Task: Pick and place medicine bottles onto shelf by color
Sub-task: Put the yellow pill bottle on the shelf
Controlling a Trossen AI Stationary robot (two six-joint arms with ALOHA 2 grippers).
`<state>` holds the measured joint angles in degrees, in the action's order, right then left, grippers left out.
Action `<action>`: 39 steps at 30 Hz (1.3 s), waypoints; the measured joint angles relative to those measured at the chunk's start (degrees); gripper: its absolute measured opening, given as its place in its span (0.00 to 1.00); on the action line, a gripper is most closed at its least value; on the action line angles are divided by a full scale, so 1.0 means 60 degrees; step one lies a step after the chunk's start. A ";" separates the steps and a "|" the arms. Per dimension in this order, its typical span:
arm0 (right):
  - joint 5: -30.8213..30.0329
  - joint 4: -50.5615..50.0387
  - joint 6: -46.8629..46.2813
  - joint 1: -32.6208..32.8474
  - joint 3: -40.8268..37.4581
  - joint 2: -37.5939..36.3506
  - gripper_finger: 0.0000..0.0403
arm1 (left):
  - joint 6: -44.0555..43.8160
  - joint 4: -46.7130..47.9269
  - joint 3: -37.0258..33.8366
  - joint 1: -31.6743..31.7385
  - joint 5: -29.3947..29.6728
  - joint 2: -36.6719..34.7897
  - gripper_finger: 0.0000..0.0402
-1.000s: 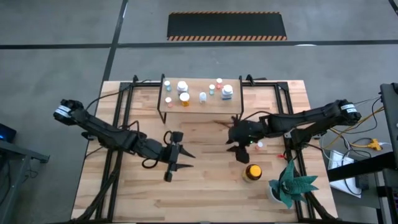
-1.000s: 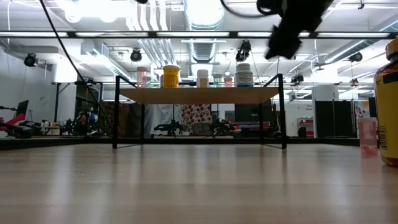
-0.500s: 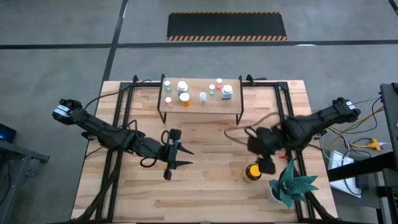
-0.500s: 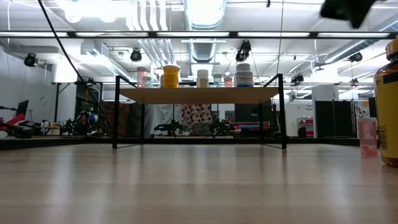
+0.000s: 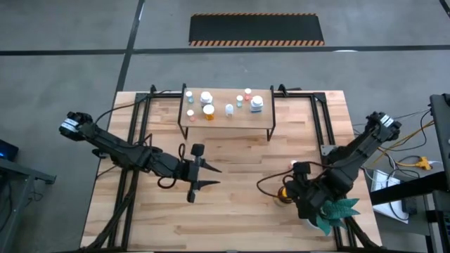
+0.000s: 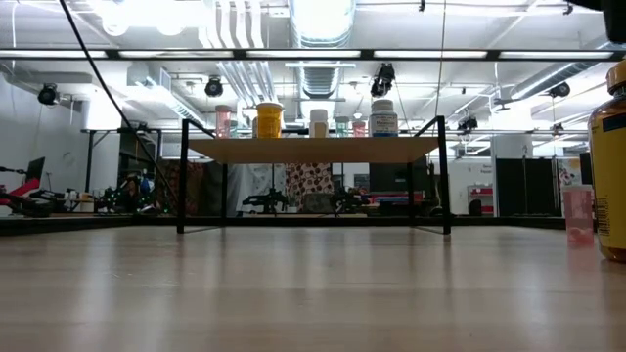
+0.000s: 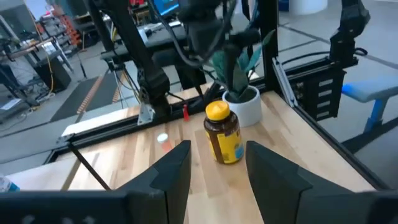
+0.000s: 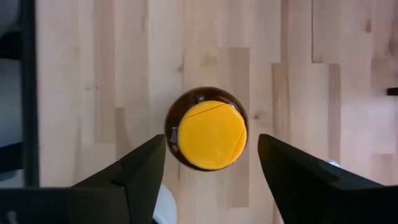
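Tabletop (image 5: 232, 211) of pale wood planks

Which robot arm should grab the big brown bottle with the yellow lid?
Probably the right: its open gripper hangs right above the yellow-capped amber bottle, fingers either side. The left gripper waits mid-table, farther off.

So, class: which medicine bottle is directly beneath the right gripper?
The big amber bottle with the yellow cap, standing on the table beside the plant. The right gripper straddles it, open; most others sit on the shelf.
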<state>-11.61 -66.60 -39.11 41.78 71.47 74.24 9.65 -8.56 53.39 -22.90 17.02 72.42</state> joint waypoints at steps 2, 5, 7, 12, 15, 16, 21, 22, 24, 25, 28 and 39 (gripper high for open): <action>-0.0072 -0.0008 0.0001 -0.0004 -0.0039 0.0178 0.64 | 0.0029 -0.0011 0.0000 0.0000 0.0004 -0.0011 0.34; -0.0074 -0.0016 0.0243 -0.0015 -0.0069 0.0526 0.69 | -0.0015 -0.0031 0.0000 0.0000 0.0000 -0.0011 0.34; -0.0021 -0.0006 0.0445 -0.0011 -0.0075 0.0715 0.72 | -0.0038 -0.0098 0.0000 0.0000 0.0001 -0.0013 0.34; -0.0008 0.0010 0.0536 -0.0025 -0.0123 0.0994 0.75 | -0.0049 -0.0313 -0.0011 -0.0007 0.0000 0.0037 0.34; -0.0080 0.0014 0.0814 -0.0027 -0.0248 0.1134 0.72 | -0.0049 -0.0597 -0.0029 -0.0038 0.0000 0.0197 0.34; -0.0080 0.0031 0.0958 -0.0032 -0.0287 0.1168 0.71 | -0.0051 -0.0744 -0.0029 -0.0064 0.0000 0.0277 0.34; 0.0055 0.0407 0.1749 -0.0317 -0.0374 0.1252 0.60 | -0.0056 -0.1638 -0.0029 -0.0242 0.0000 0.0766 0.34; 0.0130 0.0488 0.1934 -0.0406 -0.0374 0.1252 0.57 | -0.0053 -0.1810 -0.0029 -0.0284 -0.0009 0.0890 0.34; 0.0217 0.0586 0.2219 -0.0587 -0.0374 0.1247 0.52 | -0.0049 -0.1863 -0.0029 -0.0391 -0.0009 0.1080 0.34; 0.0235 0.0602 0.2302 -0.0674 -0.0374 0.1243 0.51 | -0.0051 -0.1920 -0.0027 -0.0439 -0.0009 0.1161 0.34; 0.0383 0.0613 0.2535 -0.0922 -0.0374 0.1241 0.50 | -0.0047 -0.1978 -0.0025 -0.0554 -0.0007 0.1253 0.34; 0.0812 0.0398 0.3398 -0.1928 0.0738 0.1118 0.50 | 0.0271 0.0012 -0.0241 -0.0732 0.2366 -0.0092 0.34</action>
<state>-6.74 -64.22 -18.73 30.21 75.90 80.95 11.28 -8.49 51.94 -27.29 31.21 71.87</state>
